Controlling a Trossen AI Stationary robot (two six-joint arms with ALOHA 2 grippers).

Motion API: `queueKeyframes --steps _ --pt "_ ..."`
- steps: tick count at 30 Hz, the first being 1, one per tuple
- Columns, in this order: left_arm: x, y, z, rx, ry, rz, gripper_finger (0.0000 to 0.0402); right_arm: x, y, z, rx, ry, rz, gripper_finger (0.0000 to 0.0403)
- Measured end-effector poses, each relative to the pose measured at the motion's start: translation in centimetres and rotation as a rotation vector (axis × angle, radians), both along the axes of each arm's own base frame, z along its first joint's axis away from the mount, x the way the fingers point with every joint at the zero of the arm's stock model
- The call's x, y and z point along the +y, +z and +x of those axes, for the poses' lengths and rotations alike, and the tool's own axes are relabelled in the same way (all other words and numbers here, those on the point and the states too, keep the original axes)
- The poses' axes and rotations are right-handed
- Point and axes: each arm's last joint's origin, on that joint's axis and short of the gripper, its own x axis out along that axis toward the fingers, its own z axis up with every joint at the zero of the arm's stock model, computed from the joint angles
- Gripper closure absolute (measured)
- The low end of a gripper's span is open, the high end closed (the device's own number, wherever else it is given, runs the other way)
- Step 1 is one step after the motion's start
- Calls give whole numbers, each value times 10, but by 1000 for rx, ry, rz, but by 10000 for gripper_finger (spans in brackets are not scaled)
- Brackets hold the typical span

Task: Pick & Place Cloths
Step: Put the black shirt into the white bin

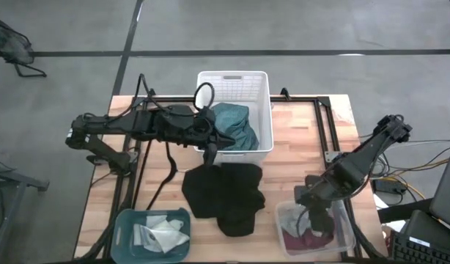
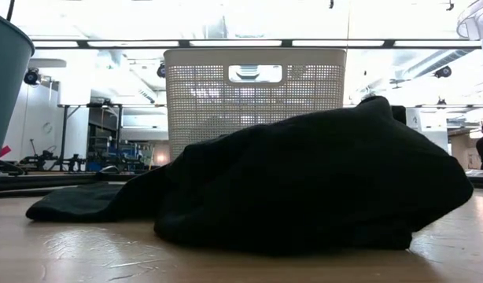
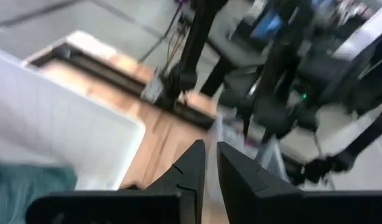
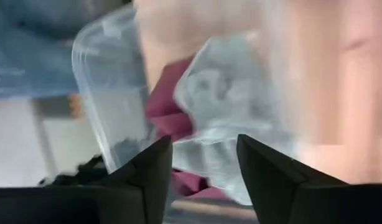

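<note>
A teal-green cloth lies inside the white slatted basket. A black cloth lies heaped on the table just near of the basket. My left gripper hovers at the basket's near-left corner, above the black cloth's far edge; its fingers stand nearly together with nothing between them. My right gripper is open above the clear tray. That tray holds a maroon cloth and a light grey cloth.
A teal tray at the near-left corner holds small white cloths. The basket stands at the table's far middle. A black frame rail runs along the table's far and right sides. Bare wood lies between the black cloth and both trays.
</note>
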Motion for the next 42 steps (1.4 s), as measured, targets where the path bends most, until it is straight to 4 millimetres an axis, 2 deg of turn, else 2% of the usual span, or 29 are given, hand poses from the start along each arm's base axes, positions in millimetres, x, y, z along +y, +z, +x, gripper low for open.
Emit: queueKeyframes --steps 5,10,17,22,27,29,37,42 --pt "-2 -16 -4 149 -64 -4 357 -18 41 1 -203 -103 -205 206" --pt "-8 -46 0 265 -157 24 353 -40 79 8 -424 -231 -352 200" --pt "-28 -98 3 415 -303 6 321 -69 109 14 -562 -362 -460 211" --pt "-45 -127 1 458 -364 36 276 -78 113 17 -576 -366 -490 222" --pt "-59 -158 -1 418 -516 246 237 -83 109 20 -561 -344 -526 231" --pt "-62 -172 -3 414 -570 319 232 -85 105 23 -545 -350 -538 232" --pt "-63 -220 -14 474 -565 329 234 -85 92 27 -500 -347 -554 215" --pt "-59 -239 -21 546 -472 344 234 -85 91 27 -495 -348 -555 212"
